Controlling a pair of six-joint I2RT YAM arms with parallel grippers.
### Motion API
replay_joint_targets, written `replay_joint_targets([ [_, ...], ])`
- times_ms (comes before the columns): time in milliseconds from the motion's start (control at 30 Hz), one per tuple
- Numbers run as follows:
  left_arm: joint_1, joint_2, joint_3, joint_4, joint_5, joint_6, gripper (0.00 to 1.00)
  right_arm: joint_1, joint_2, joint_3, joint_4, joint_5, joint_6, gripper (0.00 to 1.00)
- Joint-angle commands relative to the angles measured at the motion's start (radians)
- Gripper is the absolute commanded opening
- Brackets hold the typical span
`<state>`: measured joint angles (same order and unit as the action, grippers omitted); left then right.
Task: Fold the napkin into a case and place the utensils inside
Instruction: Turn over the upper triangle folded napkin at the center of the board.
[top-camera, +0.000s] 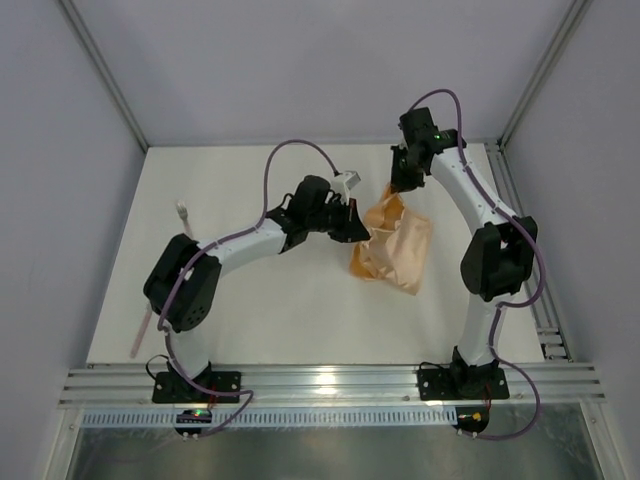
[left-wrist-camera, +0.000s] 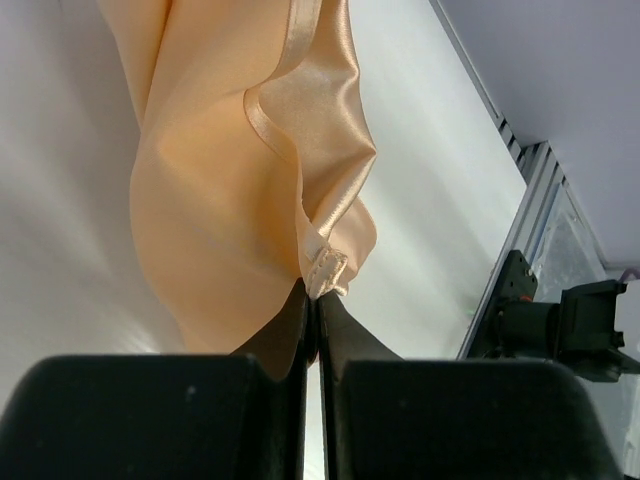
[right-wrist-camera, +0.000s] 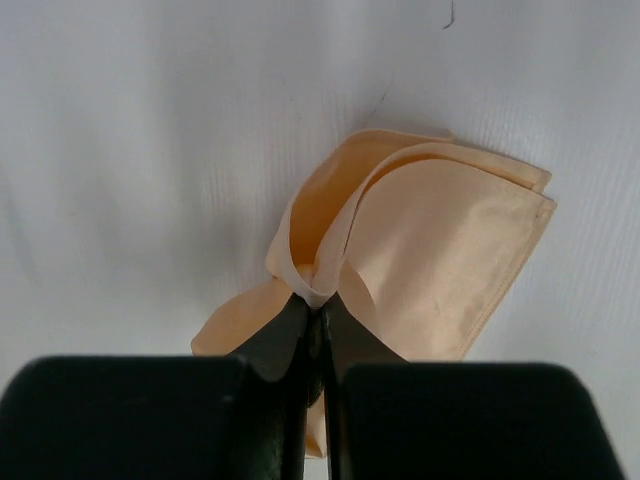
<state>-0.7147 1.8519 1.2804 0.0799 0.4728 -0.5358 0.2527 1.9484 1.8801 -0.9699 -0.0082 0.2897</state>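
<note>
A: Napkin (top-camera: 395, 250), position?
B: Right of the desk's (top-camera: 280, 310) middle, toward the far-right corner. Peach-orange, bunched and creased, not flat. The near part rests on the desk and the far part is drawn up.

A: Left gripper (top-camera: 365, 230)?
B: At the napkin's left edge. In the left wrist view the left gripper (left-wrist-camera: 312, 290) has both fingers pressed together on a small hemmed corner. The napkin (left-wrist-camera: 230, 200) runs away from the fingertips in loose satin folds, with the hem curling along one side.

A: Right gripper (top-camera: 398, 188)?
B: At the far end of the napkin, nearer the far edge of the desk. In the right wrist view the right gripper (right-wrist-camera: 315, 305) is also closed, pinching a looped strip of hem. Beyond it, the napkin (right-wrist-camera: 440, 260) lies in stacked layers with the corners roughly matched.

A: So both grippers are holding cloth?
B: Yes, each pinches a different edge of the same napkin. The two grippers are near each other but apart.

A: Utensils?
B: Well away, along the left edge of the desk. A whitish head (top-camera: 182, 210) shows about halfway along that edge. A pink handle (top-camera: 140, 332) lies nearer the near-left corner. The left arm's elbow covers the stretch between them, so I cannot tell whether it is one piece or two.
</note>
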Motion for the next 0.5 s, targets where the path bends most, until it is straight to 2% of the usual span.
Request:
replay_joint_targets([
  [0,0.038,-0.089,0.036,-0.035,0.053,0.082,0.0,0.003,-0.066,0.03,0.097,-0.041,0.057,0.03],
  [200,0.119,-0.141,0.062,-0.187,0.079,0.21,0.0,0.01,-0.091,0.093,0.074,-0.035,0.052,0.03],
  [367,0.123,-0.18,0.069,-0.186,0.127,0.221,0.0,0.014,-0.112,0.142,0.045,-0.05,0.048,0.03],
  [467,0.123,-0.197,0.12,-0.265,0.15,0.293,0.0,0.013,-0.161,0.129,0.057,-0.038,0.054,0.03],
])
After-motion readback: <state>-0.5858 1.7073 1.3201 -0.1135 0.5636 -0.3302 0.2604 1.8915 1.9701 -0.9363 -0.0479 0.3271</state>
